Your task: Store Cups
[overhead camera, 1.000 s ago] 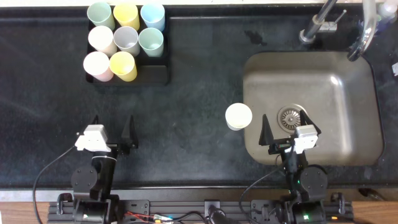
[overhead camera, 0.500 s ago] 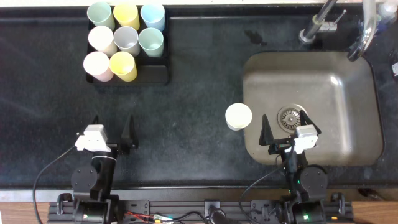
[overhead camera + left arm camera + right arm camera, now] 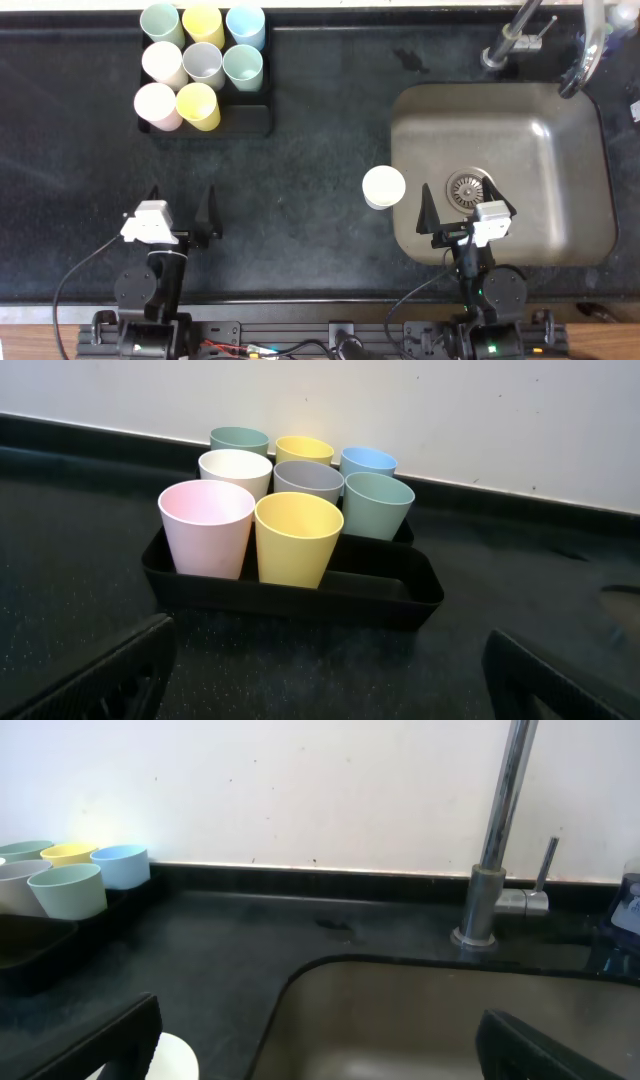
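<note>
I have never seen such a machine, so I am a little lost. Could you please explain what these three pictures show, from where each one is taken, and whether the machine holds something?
These are two small robot arms standing at a counter. The top view looks straight down; the other two pictures come from a camera on each arm's wrist. The left gripper and the right gripper are both open and hold nothing. At the back left, a black tray holds eight coloured cups, with one corner free. One white cup stands alone on the counter, beside the sink. The left wrist camera faces the tray; the right one faces the faucet.
</note>
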Motion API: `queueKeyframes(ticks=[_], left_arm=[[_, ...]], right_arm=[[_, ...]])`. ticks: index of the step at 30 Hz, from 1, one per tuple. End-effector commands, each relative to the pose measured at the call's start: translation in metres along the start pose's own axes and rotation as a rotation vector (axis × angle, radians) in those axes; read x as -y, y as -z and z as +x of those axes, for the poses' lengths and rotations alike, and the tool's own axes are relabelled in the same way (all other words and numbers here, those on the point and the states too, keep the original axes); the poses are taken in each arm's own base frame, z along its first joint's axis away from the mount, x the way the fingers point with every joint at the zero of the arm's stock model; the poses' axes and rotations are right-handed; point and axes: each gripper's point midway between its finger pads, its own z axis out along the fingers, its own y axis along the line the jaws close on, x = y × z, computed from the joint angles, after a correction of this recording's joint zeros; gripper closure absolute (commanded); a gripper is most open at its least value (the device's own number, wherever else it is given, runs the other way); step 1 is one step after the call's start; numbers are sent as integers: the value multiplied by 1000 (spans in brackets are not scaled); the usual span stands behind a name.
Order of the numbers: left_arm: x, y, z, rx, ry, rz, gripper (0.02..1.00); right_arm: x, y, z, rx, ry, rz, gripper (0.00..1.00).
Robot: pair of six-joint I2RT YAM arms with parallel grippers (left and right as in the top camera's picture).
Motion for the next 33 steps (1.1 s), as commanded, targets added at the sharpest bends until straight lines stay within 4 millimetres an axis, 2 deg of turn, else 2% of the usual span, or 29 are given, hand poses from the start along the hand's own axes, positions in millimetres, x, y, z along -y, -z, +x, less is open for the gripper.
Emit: queueKeyframes(ticks=[1, 33], left_arm=[[-1, 0, 0, 4, 7, -4, 18], [-1, 0, 0, 4, 7, -4, 18]], right_arm=[[-1, 0, 3, 1, -3, -5, 3], [1, 0, 3, 3, -14, 9, 3]])
